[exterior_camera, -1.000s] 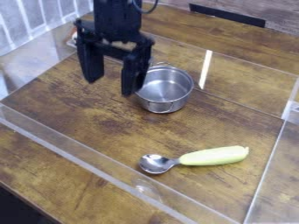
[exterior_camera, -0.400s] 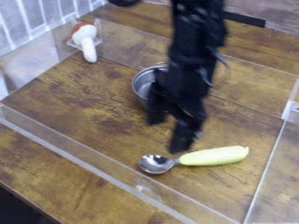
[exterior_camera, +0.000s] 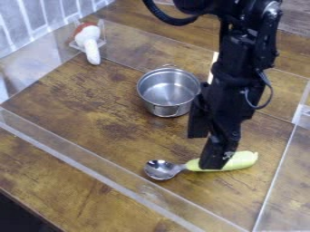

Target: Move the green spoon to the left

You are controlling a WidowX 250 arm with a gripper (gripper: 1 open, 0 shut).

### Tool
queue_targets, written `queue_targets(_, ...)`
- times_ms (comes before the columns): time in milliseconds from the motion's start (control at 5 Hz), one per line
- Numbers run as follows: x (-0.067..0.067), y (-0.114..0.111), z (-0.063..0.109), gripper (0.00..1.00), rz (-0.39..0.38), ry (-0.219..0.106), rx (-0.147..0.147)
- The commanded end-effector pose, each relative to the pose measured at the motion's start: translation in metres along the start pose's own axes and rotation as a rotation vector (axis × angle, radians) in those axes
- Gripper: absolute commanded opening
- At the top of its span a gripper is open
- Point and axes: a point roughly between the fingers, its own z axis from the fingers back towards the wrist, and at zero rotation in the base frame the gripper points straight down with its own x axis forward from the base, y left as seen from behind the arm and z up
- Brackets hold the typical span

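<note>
The green spoon [exterior_camera: 169, 168] lies on the wooden table near the front, its shiny round bowl pointing left and its yellow-green handle [exterior_camera: 242, 160] pointing right. My gripper [exterior_camera: 213, 149] hangs open right over the middle of the handle, its dark fingers straddling it and hiding part of it. The black arm reaches down from the upper right. Nothing is held.
A round steel bowl [exterior_camera: 169, 91] stands just behind and left of the spoon. A white and orange object [exterior_camera: 87, 42] lies at the back left. Clear acrylic walls [exterior_camera: 72, 149] fence the work area at front, left and right.
The arm has swung from the back left, past the steel bowl, to the right and down over the spoon's handle. The spoon and bowl have not moved.
</note>
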Motion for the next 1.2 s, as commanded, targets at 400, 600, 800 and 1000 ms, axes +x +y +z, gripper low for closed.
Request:
queue_targets(400,0.022,0.0,-0.01,1.0,-0.224,-0.06,0.035)
queue_targets(600,0.033,-0.004,-0.007,1.0,-0.22,-0.059,0.034)
queue_targets(800,0.04,-0.006,-0.005,1.0,-0.19,-0.055,0.015)
queue_targets(1000,0.034,-0.001,-0.009,1.0,-0.137,-0.053,-0.03)
